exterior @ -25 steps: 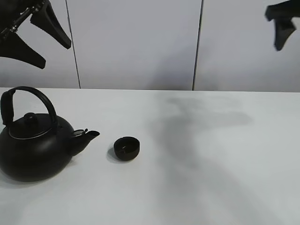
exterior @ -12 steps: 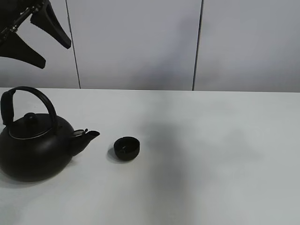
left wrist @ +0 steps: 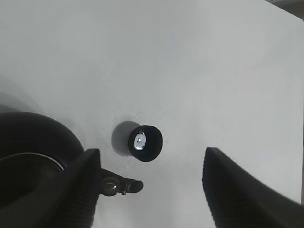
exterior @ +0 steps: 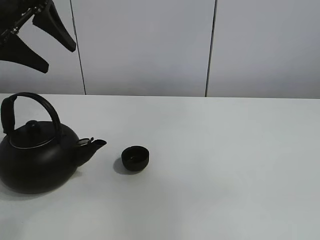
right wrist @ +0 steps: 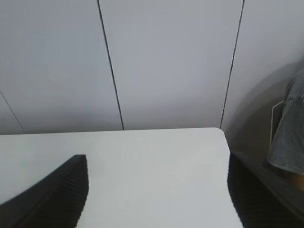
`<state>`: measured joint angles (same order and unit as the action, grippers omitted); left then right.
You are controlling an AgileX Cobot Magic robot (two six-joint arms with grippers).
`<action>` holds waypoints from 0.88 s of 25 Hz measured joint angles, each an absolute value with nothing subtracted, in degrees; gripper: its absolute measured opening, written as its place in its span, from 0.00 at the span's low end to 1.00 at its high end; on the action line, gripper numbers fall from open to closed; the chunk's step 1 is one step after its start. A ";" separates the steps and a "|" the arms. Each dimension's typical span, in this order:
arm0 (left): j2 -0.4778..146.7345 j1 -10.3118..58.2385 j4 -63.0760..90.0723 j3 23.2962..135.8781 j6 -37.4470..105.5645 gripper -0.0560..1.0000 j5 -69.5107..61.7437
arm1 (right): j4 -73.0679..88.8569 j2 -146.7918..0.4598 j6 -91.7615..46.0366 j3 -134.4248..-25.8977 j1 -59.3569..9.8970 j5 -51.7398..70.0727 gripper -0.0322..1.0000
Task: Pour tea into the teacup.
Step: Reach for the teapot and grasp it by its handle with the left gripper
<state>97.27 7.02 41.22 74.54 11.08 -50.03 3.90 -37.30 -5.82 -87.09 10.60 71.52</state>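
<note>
- Your left gripper (exterior: 59,59) hangs high above the desk's (exterior: 225,175) left edge, its fingers spread wide with nothing between them.
- Your right gripper (right wrist: 156,166) shows only in its own wrist view. Its two fingers are well apart and empty, high above the desk.
- The teacup (exterior: 135,158) stands upright on the left half of the desk, about midway between the far and near edges. It is just beside the spout (exterior: 95,145) of the kettle (exterior: 37,160) but not touching it.
- Your main risk is the small cup so close to the big kettle: tip the kettle where it stands and the spout may swing over the rim or knock the cup away.
- The arched handle (exterior: 35,100) is thin and round, so an off-centre grip could let the heavy body swing and throw the stream wide.
- Pour fast and the low cup will likely overflow onto the desk.
- A glint (left wrist: 139,141) sits inside the cup in the left wrist view. You cannot tell whether it is tea or bare glaze, so the fill level is unknown.
- The kettle's left side is cut off by the high view's edge, and how full it is stays hidden.
- Grey cloth (right wrist: 287,128) beyond the desk's right edge is too cropped to identify.
</note>
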 joint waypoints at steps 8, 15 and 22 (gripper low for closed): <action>97.27 7.02 41.22 74.54 11.08 0.48 -50.03 | 3.90 -20.41 -5.68 -65.17 10.60 72.69 0.57; 97.27 7.02 41.22 74.54 11.08 0.48 -50.03 | 3.90 -11.88 -4.54 -41.83 10.60 70.44 0.57; 97.27 7.02 41.22 74.54 11.08 0.48 -50.03 | 3.29 -5.84 -4.54 -29.97 6.20 64.27 0.57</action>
